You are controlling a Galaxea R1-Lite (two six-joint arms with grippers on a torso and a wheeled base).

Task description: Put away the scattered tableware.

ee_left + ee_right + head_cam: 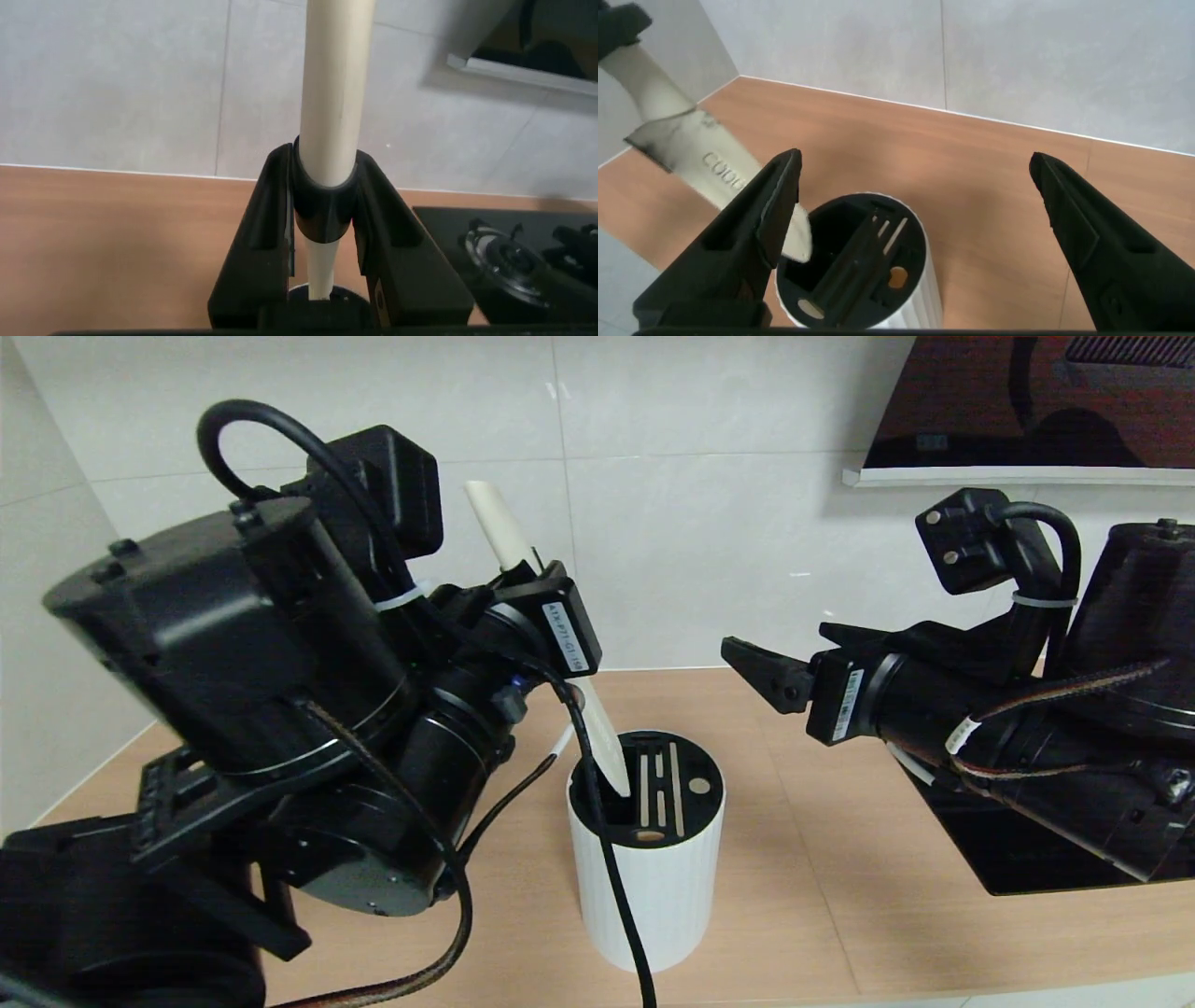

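Left end effector [325,201] clenched on the cream-handled knife [605,747]; its pale blade tilts, tip inside the white ribbed holder [653,887] on the tabletop [822,896]; right end effector [910,224] released, near the holder.

one cream-coloured knife [602,739] with a pale blade. one white ribbed cylindrical holder [653,887] with a black slotted top. that top has one wide opening and a row of narrow slots, at least three, though the exact count is hard to tell. two black two-fingered grippers: the left gripper [325,191] and the right gripper [915,163]. one black glass cooktop [1027,859], with one round burner [509,257] showing. one light wooden countertop [822,859]. one dark slanted hood panel [1027,401] on the wall.
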